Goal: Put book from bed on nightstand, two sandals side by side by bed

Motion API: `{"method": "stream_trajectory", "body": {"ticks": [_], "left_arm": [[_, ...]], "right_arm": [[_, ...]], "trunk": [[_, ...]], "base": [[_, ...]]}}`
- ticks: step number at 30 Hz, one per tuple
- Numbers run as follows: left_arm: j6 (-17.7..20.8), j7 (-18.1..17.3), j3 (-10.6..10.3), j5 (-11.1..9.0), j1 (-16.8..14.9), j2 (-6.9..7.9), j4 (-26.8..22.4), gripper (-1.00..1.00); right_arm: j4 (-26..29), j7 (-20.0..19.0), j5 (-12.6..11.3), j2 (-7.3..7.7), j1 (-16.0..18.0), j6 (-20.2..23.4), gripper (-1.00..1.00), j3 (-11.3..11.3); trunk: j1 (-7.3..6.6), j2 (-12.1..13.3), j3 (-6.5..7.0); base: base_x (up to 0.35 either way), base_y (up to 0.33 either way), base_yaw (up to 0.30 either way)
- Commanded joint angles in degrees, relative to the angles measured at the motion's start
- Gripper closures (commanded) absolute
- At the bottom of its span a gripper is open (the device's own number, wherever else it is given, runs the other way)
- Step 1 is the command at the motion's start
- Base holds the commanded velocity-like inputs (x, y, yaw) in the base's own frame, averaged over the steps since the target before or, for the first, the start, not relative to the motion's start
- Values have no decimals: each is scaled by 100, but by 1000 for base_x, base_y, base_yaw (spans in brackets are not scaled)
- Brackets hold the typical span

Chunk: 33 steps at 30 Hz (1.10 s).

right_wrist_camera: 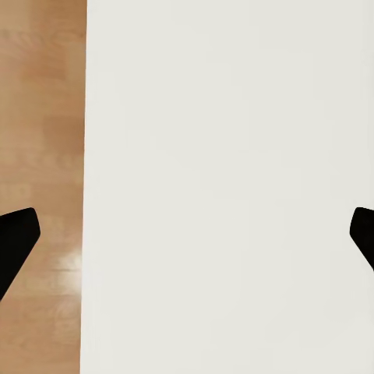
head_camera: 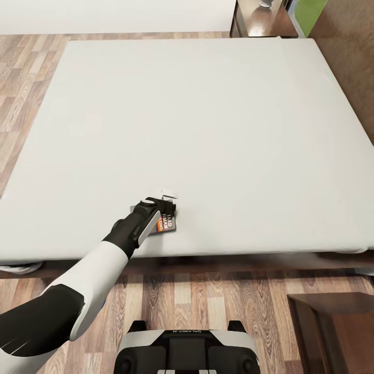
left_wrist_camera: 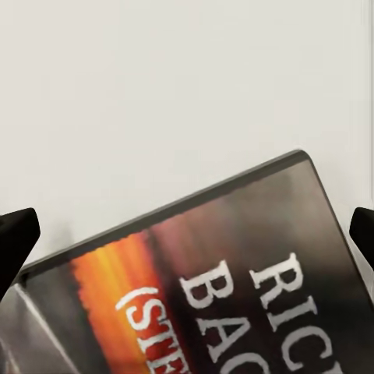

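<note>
The book [head_camera: 167, 222] lay flat on the bed [head_camera: 208, 130], close to its near edge. The left gripper [head_camera: 162, 201] hung right over it, fingers spread wide, not gripping. The right gripper [right_wrist_camera: 187, 234] was also spread wide, facing a pale surface beside the wood floor [right_wrist_camera: 43, 156].

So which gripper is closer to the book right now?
Left. The left gripper is right over the book on the bed, fingers open on either side. The right gripper is over a pale surface and wood floor, no book near.
</note>
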<state>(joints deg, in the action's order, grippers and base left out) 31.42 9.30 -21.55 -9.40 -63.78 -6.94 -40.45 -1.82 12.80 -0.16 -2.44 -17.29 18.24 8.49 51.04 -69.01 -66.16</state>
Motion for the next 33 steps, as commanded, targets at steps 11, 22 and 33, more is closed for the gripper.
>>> {"method": "stream_trajectory", "body": {"ticks": [11,22,33], "left_arm": [[22,52,-25,-62,-2,0,-7,-100],[22,50,-25,-62,-2,7,-7,-100],[22,49,-25,-62,-2,8,-7,-100]], "right_arm": [[6,12,-1,-2,-2,30,-100,39],[5,12,-1,-2,-2,26,-100,39],[4,12,-1,-2,-2,29,-100,39]], "trunk": [[0,-3,-2],[0,-3,-2],[0,-3,-2]], "base": [[-44,0,0],[-45,20,0],[-20,10,0]]}}
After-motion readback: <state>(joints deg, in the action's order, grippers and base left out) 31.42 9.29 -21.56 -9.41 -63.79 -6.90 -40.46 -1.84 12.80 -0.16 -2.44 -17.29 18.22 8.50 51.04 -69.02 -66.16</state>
